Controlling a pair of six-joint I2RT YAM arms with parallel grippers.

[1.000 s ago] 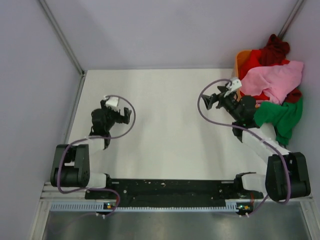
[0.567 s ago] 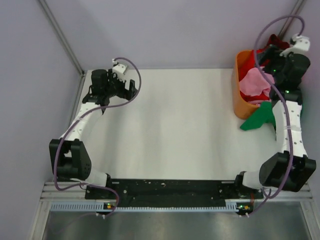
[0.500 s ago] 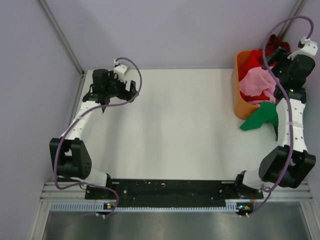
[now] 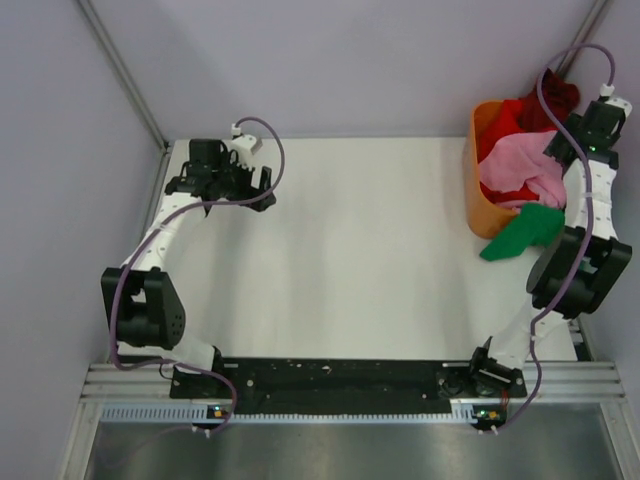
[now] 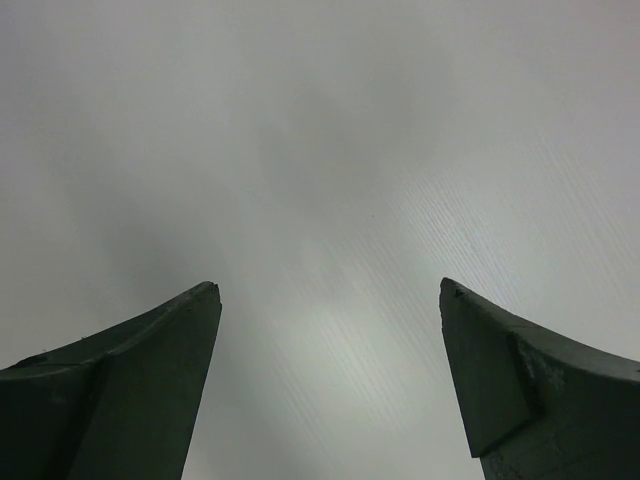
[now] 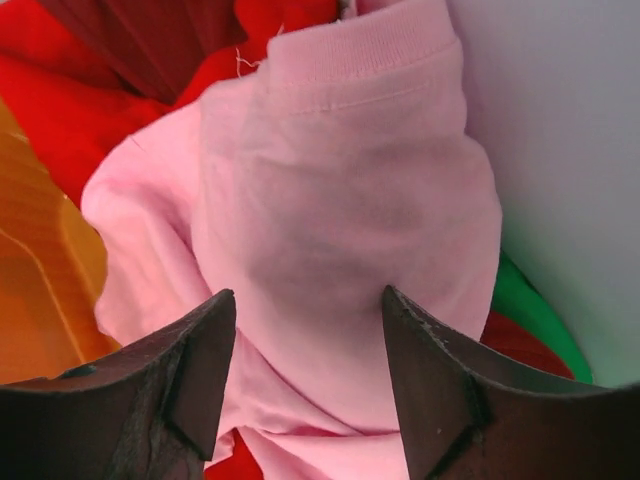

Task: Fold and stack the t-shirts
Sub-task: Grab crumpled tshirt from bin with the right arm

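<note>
The light pink cloth t-shirt lies heaped in the orange plastic basket among bright red, dark maroon and green shirts. The right tool hangs over the basket, closing, its fingers astride a pink fold. The left tool, released, hovers above the white counter, well left of the basket.

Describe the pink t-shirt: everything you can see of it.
The pink t-shirt is soft, light pink knit cloth, crumpled and unfolded, heaped on the red shirt in the orange basket at the far right. A ribbed band with a loose thread shows at one edge. A bulging fold sits between the fingers of the right claw; whether it is gripped cannot be told.
</note>
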